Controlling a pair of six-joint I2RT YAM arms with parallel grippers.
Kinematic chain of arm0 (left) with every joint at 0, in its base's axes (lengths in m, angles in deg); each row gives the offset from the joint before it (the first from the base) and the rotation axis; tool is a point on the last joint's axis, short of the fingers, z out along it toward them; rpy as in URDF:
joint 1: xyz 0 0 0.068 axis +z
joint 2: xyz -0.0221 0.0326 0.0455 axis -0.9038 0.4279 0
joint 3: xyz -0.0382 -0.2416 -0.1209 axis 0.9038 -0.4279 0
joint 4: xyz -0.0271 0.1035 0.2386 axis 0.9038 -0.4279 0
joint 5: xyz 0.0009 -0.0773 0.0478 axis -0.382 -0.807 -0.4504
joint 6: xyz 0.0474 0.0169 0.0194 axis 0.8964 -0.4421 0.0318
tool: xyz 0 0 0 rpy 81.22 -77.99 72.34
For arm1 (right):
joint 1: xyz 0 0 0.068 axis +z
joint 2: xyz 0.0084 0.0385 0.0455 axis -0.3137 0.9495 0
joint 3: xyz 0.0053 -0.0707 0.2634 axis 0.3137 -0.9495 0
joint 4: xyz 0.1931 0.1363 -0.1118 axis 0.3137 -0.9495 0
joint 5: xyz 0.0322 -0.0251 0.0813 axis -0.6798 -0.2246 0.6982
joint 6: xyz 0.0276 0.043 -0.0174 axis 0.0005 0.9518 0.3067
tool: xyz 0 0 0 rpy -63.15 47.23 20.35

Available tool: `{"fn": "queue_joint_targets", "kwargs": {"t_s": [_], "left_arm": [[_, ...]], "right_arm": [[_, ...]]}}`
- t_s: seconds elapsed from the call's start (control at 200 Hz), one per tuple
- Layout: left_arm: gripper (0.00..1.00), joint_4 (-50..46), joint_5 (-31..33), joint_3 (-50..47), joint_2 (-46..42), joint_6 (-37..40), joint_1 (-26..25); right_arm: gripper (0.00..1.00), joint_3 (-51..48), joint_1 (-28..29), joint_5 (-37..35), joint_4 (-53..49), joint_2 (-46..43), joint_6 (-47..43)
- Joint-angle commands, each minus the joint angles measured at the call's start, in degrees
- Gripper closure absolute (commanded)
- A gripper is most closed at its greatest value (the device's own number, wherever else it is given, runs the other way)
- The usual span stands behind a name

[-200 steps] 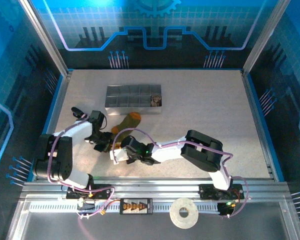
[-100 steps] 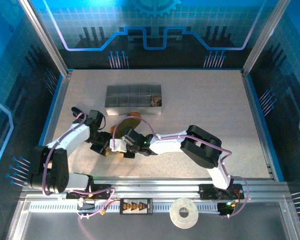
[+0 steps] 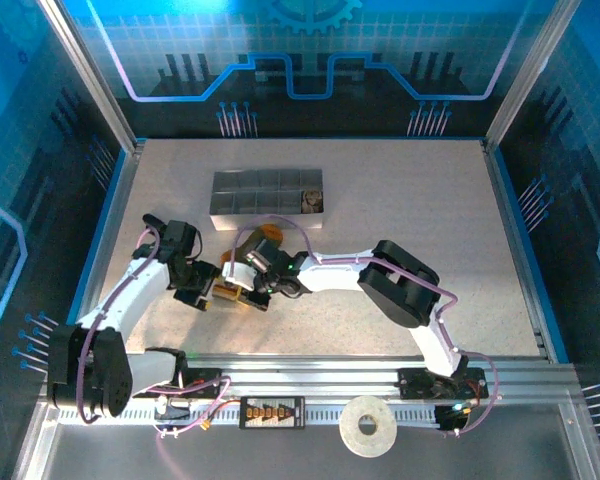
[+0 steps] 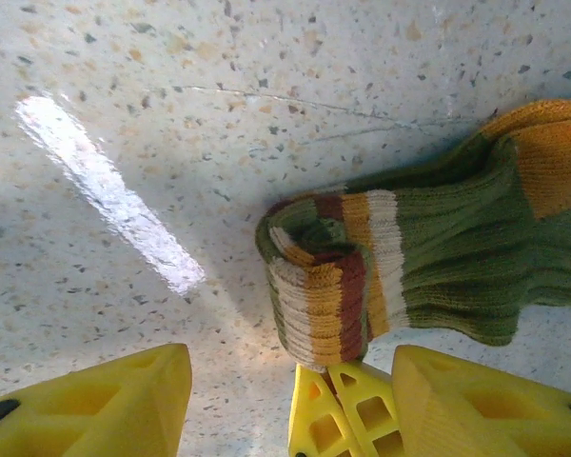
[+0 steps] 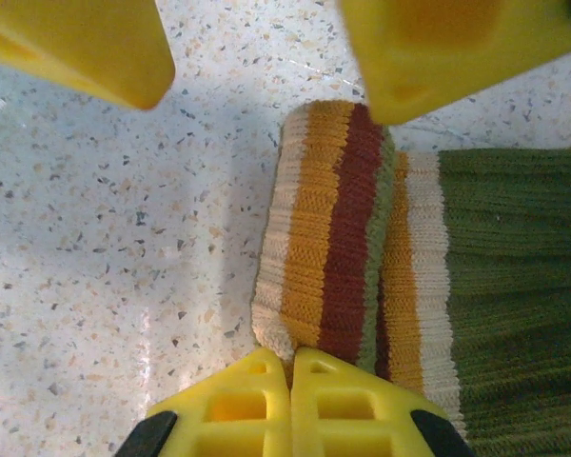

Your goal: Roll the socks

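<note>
Two pincers: both sit at the striped end of the olive green sock, left of centre on the bench, nearer your edge than the tray.
Left pincer: released; you see its yellow fingers spread wide, one on each side of the rolled cuff.
Right pincer: clenched, fingers pressed flat together; the tips touch the near edge of the roll, and you can see nothing between them.
Sock: lying flat on the bench, with the cuff turned over into a short roll of cream, orange and dark red bands; the orange heel patch lies farther along.
Grey divided tray: towards the back of the bench, apart from the sock.
Brownish bundle: in the tray's right-end compartment, too small for you to tell more.
</note>
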Motion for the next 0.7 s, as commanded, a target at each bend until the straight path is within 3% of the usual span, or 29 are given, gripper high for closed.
{"fn": "queue_joint_targets", "kwargs": {"t_s": [0.0,0.49,0.695], "left_arm": [[0.46,5.2,-4.9,-2.7,-0.7,1.7,0.1],[0.51,12.7,-6.1,-7.0,3.6,1.7,-1.0],[0.61,13.3,-3.6,-7.1,6.6,2.2,-1.3]], "right_arm": [[1.00,-2.3,-1.8,2.1,-13.8,7.1,4.8],[1.00,7.4,-5.9,11.0,-22.9,13.1,10.1],[1.00,8.8,-7.4,13.1,-24.9,15.4,13.2]]}}
